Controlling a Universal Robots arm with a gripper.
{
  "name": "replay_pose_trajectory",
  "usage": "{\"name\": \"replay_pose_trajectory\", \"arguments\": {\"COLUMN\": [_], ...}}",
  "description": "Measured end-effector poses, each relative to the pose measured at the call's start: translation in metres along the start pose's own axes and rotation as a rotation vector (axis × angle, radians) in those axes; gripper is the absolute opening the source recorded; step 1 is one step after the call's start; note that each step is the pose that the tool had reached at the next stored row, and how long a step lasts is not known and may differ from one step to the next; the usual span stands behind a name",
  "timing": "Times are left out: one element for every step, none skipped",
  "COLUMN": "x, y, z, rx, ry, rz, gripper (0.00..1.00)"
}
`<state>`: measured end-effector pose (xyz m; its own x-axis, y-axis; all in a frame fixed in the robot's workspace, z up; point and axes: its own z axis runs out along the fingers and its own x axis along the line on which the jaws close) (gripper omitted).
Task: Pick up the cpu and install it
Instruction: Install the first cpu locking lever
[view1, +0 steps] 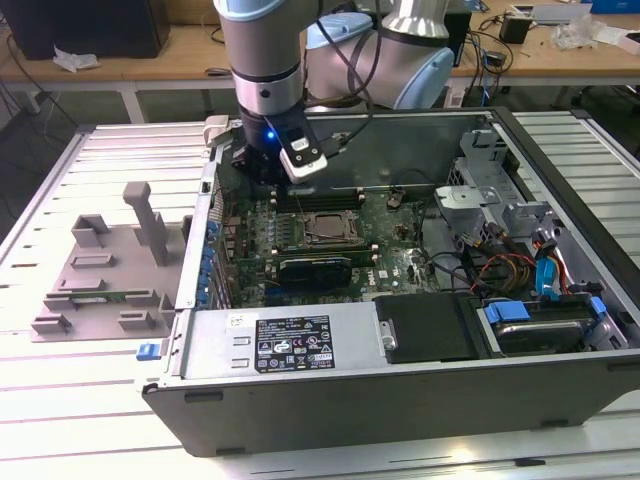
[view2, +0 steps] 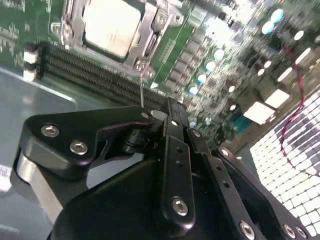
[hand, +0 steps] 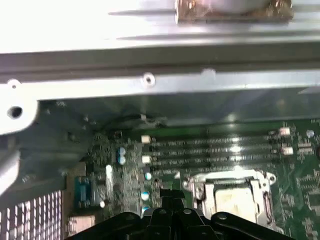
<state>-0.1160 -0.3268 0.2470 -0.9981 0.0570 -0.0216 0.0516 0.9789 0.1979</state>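
Open desktop computer case (view1: 560, 330) lying on its side on a ribbed metal counter (view1: 60, 420), green motherboard (view1: 390, 245) exposed inside. Arm reaching down into the case toward the exterior view's left of the board, with a blue light glowing on the wrist just above the hand (view1: 262, 172).

Hand fingers (view2: 172, 145) drawn together, tips meeting with nothing between them — seen in the second wrist view just above the board, beside the dark memory slots (view2: 90, 75). Black linkages of the same hand (hand: 167, 220) visible in the first wrist view, close to the socket frame (hand: 197, 192).

The cpu (view2: 111, 24) seated flat in its metal-framed socket (view2: 145, 37), pale silver top facing up, apart from the hand; same chip (hand: 235, 200) visible in the first wrist view, and as a small square (view1: 326, 231) mid-board in the exterior view.

Grey plastic fixture (view1: 110, 270) with upright blocks on the counter, outside the case at the exterior view's left. Power supply (view1: 290, 345) with a label and a black drive bay (view1: 430, 330) along the near side of the case — coloured cables (view1: 505, 270) at the exterior view's right.
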Motion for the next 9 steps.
{"name": "replay_pose_trajectory", "arguments": {"x": [0.0007, 0.001, 0.001, 0.001, 0.0006, -0.0038, -0.0091, -0.0129, -0.0161], "y": [-0.0002, -0.0004, -0.0005, -0.0005, -0.0006, -0.0004, -0.0002, 0.0, 0.0002], "z": [0.0, 0.0, 0.0, 0.0, 0.0, 0.0002, 0.0005, 0.0007, 0.0009], "rx": [-0.0215, -0.0477, -0.054, -0.0555, -0.0555, -0.0555, -0.0556, -0.0555, -0.0555], "ry": [0.0011, 0.0024, 0.0027, 0.0028, 0.0029, 0.0029, 0.0028, 0.0028, 0.0029], "rz": [0.001, 0.002, 0.002, 0.002, 0.002, 0.002, 0.002, 0.002, 0.002], "gripper": [0.11, 0.11, 0.11, 0.11, 0.11, 0.11, 0.11, 0.11, 0.11]}}
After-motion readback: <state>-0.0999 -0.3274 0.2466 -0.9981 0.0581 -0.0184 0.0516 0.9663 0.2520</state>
